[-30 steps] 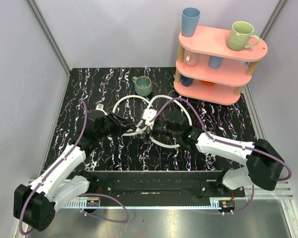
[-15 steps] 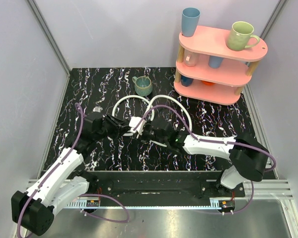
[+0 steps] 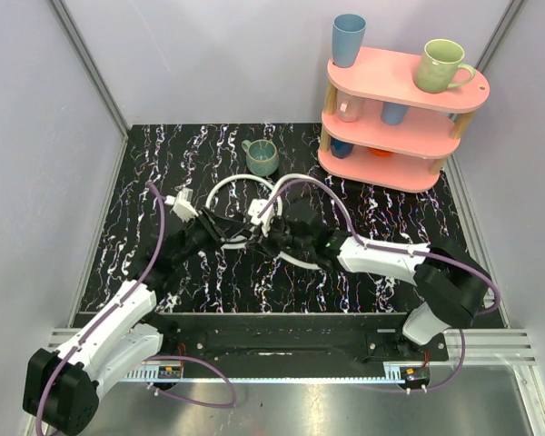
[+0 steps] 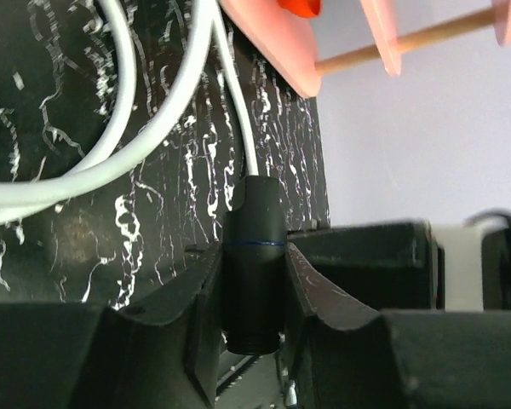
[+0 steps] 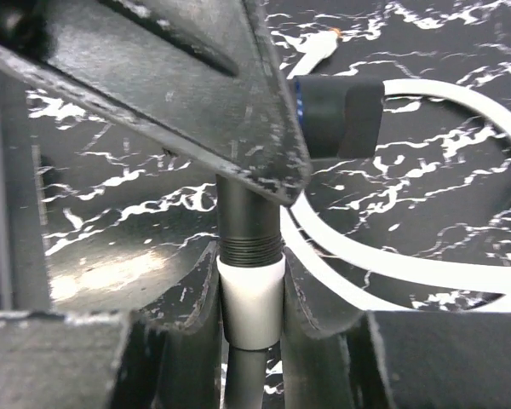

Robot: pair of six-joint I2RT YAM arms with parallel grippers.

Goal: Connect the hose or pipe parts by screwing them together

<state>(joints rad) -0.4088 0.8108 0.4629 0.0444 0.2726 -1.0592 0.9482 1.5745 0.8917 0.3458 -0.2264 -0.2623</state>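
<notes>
Two thin white flexible hoses (image 3: 229, 182) are lying in overlapping loops around the middle of the black, white-veined marble-patterned worktop (image 3: 391, 211), a little toward its far edge. Their ends are being held up between the arms.

The left gripper (image 4: 254, 294) is clamping tightly on a black cylindrical end fitting with a thin blue ring (image 4: 254, 247). The hose is running out of the top of that fitting.

The right gripper (image 5: 249, 311) is pinching the other hose's end, a dark threaded fitting with a white sleeve (image 5: 249, 290). Its jaws are sitting narrow, against both sides of the sleeve, and the threaded tip is pointing away from the wrist.

The step in hand appears to be bringing the two ends together, with both now gripped and no thread engaged yet.

In the right wrist view the black ringed fitting is lying crosswise, just beyond and to one side of the threaded tip. One left finger is crossing over that tip, so whether the parts are touching cannot be told.

The next move is probably calling for these things:
- Turning one wrist so that the two fittings share one axis.
- Easing the threaded tip into the mouth of the black fitting.
- Rotating one end while the other is kept steady.

The stiff loops are likely to be pulling against that alignment.
</notes>
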